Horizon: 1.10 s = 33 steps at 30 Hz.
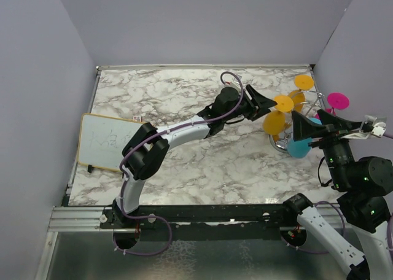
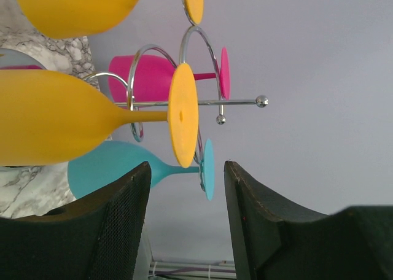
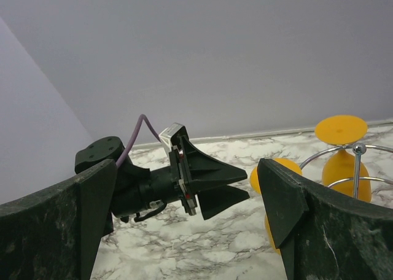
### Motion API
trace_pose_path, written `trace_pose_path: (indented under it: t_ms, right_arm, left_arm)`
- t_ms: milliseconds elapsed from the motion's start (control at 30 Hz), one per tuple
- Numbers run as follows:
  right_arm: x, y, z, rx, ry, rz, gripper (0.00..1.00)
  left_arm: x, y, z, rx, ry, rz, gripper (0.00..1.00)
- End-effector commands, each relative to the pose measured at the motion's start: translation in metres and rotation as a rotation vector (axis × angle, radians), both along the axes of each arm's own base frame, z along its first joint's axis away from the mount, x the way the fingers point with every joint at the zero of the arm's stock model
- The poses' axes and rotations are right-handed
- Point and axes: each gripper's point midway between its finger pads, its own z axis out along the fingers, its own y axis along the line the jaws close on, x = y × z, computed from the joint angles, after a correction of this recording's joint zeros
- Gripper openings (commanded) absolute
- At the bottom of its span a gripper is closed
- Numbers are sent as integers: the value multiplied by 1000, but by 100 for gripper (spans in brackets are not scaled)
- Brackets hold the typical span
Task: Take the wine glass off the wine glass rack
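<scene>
Approaching the orange wine glass (image 2: 73, 117), which hangs on the wine glass rack (image 2: 236, 101) by the tabletop's (image 1: 178, 102) right edge, toward the far right corner.
The left tool (image 2: 187, 169) is half open, just short of the glass's flat disc foot; the right tool (image 3: 187, 185) is spread wide, nothing gripped. Smooth bowls are crowded in thin shiny wire loops, so a skewed pull could snag the foot, knock the pink glass (image 2: 144, 77) or teal glass (image 2: 116, 169), or tip the rack.

Faint scrawl on the whiteboard (image 1: 104, 142); not legible
</scene>
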Motion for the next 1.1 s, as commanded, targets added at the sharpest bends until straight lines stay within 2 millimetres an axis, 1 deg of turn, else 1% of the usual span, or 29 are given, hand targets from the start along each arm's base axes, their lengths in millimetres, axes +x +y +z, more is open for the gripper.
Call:
trace_pose_path:
  t_ms: [0, 100, 300, 333, 433, 600, 800, 900, 1067]
  right_arm:
    - [-1, -6, 1, 1, -15, -28, 100]
    - [-1, -7, 0, 3, -15, -34, 100]
    - [2, -6, -4, 1, -7, -34, 100]
    - [2, -6, -5, 0, -5, -36, 100]
    - [3, -5, -7, 1, 1, -33, 100]
    - [4, -3, -8, 4, 5, -29, 100]
    - [4, -3, -7, 7, 3, -26, 100]
    - [3, -3, -7, 11, 5, -24, 100]
    - [4, -2, -7, 14, 7, -22, 100]
  left_arm:
    - [11, -8, 7, -42, 10, 38, 52]
    - [14, -13, 9, -50, 4, 31, 46]
    - [16, -18, 13, -60, -12, 24, 41]
    - [16, -19, 14, -61, -14, 23, 39]
    - [14, -19, 15, -60, -21, 23, 33]
    - [13, -15, 19, -60, -25, 37, 28]
    - [12, -14, 19, -57, -20, 42, 23]
    - [11, -13, 21, -61, -17, 37, 18]
    - [9, -12, 28, -71, -19, 35, 17]
